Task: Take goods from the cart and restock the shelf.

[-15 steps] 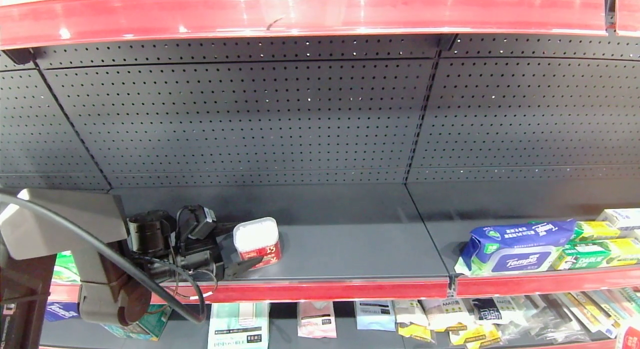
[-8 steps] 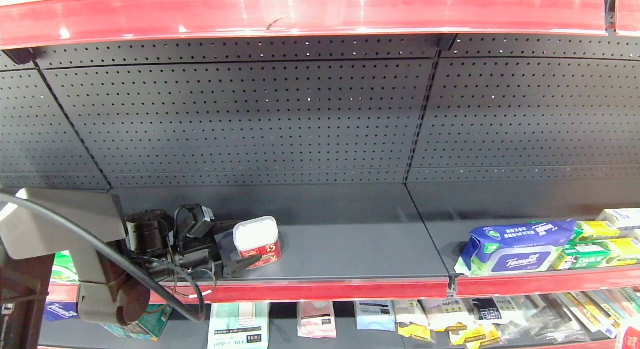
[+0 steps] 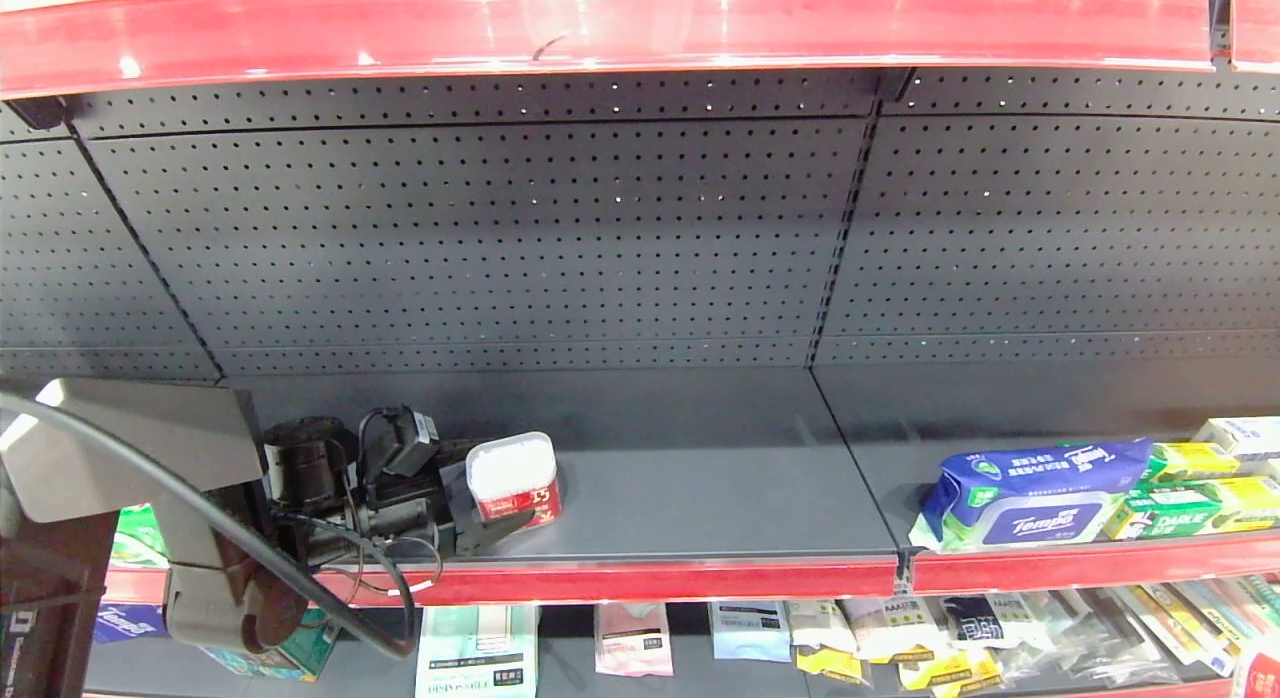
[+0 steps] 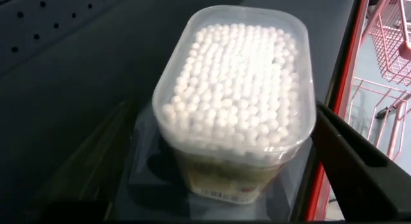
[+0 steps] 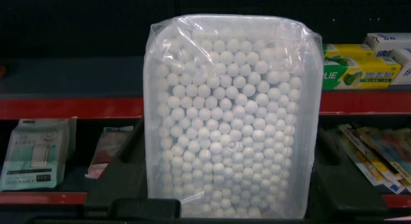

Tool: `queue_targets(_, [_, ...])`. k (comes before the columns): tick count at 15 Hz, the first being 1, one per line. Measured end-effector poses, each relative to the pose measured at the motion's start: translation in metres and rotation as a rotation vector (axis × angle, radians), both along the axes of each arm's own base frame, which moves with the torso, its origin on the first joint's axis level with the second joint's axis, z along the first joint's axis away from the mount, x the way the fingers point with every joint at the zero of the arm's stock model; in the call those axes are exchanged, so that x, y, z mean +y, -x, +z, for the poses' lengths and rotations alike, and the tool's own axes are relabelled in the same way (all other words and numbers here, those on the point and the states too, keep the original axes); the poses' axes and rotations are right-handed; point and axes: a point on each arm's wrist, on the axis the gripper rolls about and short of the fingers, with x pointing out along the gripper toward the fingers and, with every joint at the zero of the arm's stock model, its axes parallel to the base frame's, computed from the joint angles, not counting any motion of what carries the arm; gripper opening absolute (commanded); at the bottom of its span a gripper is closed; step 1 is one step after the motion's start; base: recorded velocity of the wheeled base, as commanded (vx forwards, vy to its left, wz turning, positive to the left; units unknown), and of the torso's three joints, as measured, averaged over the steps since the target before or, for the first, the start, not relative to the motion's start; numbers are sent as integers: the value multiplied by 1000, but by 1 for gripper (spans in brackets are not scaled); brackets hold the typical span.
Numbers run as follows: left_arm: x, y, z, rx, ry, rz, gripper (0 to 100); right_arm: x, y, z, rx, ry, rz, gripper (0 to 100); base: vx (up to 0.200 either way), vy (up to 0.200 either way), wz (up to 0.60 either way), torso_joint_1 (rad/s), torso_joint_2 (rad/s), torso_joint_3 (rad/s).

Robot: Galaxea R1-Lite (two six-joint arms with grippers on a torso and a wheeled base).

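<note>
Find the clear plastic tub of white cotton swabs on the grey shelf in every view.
Head view: the clear plastic tub of white cotton swabs stands lower left on the grey metal shelf.
Left wrist view: centre.
Right wrist view: a separate film-wrapped tub, held in the right end effector.
Shared landmark: red shelf-edge strip.

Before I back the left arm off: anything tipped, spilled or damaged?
Nothing stands out. The cotton swab box stands upright on the shelf, lid shut, nothing spilled, inside the open left gripper. The right gripper holds a second swab pack, intact.
</note>
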Motion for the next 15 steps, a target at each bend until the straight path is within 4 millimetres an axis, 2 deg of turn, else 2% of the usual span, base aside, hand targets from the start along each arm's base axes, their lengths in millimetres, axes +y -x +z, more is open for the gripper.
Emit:
queue_targets(9, [-4, -3, 4, -21, 5, -18, 100, 0, 0, 0, 0, 1, 0, 0, 0, 0, 0, 0, 0, 0])
queue_targets(15, [-11, 1, 36, -41, 56, -28, 100, 0, 0, 0, 0, 1, 0, 0, 0, 0, 0, 0, 0, 0])
